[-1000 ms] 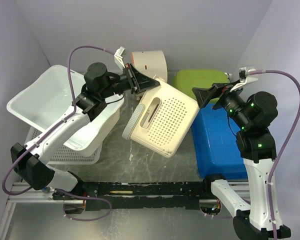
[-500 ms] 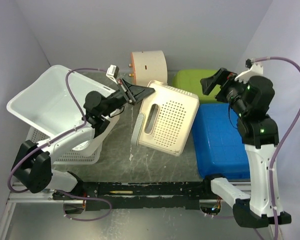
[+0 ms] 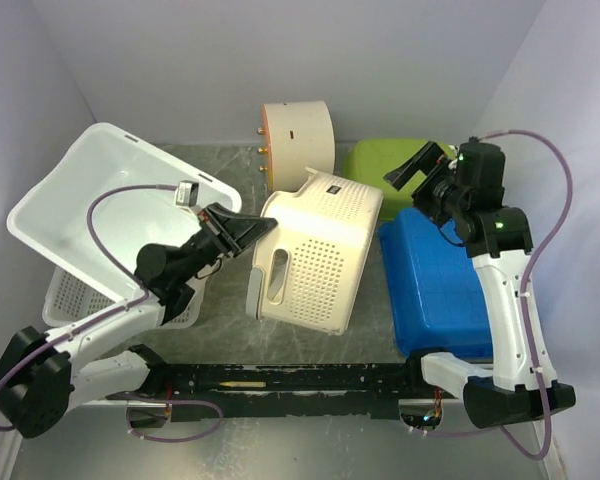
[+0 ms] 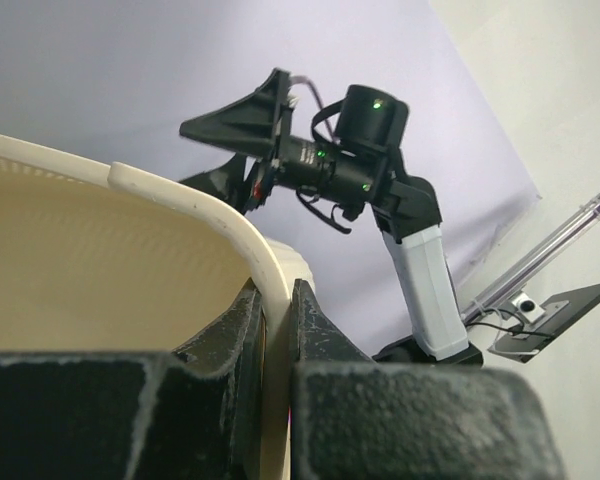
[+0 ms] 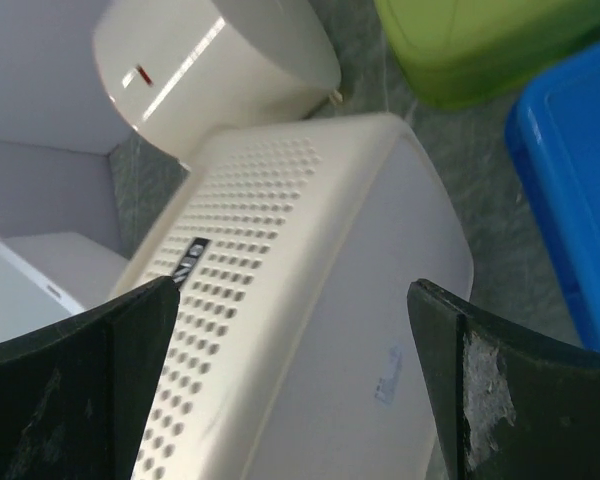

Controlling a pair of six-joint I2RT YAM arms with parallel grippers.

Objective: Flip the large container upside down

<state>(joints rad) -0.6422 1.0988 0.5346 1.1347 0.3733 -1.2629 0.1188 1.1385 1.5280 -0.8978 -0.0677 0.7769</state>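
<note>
The left gripper [image 4: 277,300] is clamped on the thin rim of the cream perforated container [image 3: 315,255]. The container stands tipped at the table centre, with its opening toward 9 o'clock and its base turned partly upward. I judge that the turn is not finished. The pinch is narrow, so the rim may slip out and the container may fall back. At 3 o'clock the blue box [image 3: 440,290], just beside it, may block it. Farther, at 1 o'clock, the right gripper [image 3: 412,168] hangs wide open and holds nothing.
</note>
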